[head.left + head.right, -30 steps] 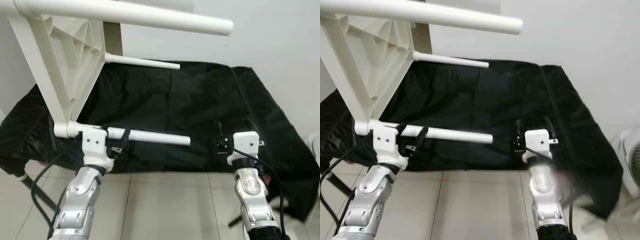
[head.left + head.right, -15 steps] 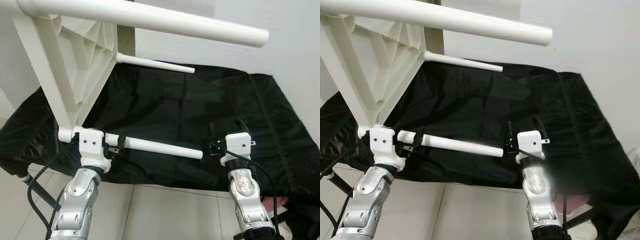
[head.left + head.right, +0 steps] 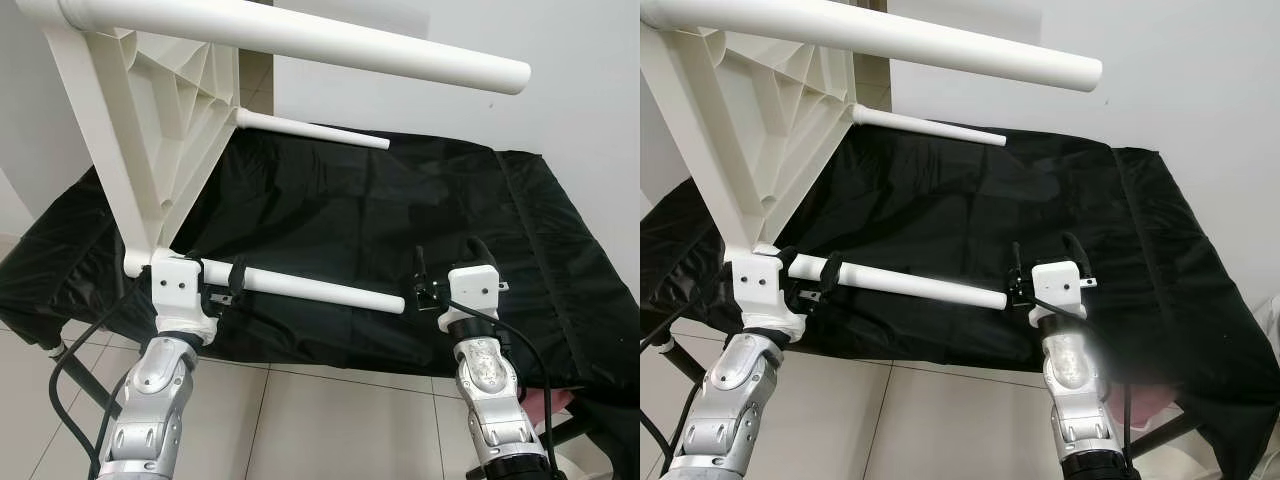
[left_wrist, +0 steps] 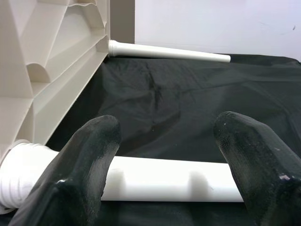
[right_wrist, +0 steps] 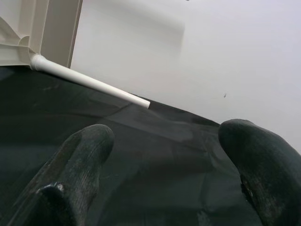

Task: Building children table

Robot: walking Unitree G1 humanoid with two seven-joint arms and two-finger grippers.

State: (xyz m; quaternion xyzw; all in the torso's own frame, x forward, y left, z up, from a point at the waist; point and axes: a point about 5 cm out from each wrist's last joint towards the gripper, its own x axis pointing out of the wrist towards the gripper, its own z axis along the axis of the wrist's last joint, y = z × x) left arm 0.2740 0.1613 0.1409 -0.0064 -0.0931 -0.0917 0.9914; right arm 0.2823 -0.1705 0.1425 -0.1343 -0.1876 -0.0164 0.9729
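Note:
A white children's table (image 3: 150, 120) stands on its side at the left, ribbed underside toward me, with its round legs pointing right. My left gripper (image 3: 222, 283) is open; both black fingers (image 4: 89, 155) lie across the near lower leg (image 3: 320, 290), close to its base at the tabletop. My right gripper (image 3: 448, 262) is open and holds nothing, just right of that leg's free tip (image 3: 400, 302), over the black cloth. A far lower leg (image 5: 89, 82) and a thick upper leg (image 3: 300, 40) stick out further up.
A black cloth (image 3: 400, 200) covers a low surface under the table and spreads right. A white wall (image 3: 560, 60) rises behind it. Pale floor tiles (image 3: 330, 420) lie in front. Black cables (image 3: 75, 350) hang by my left arm.
My right gripper has come in toward the free tip of the near lower leg. The view has shifted as the camera moved. My left gripper stays on the leg.

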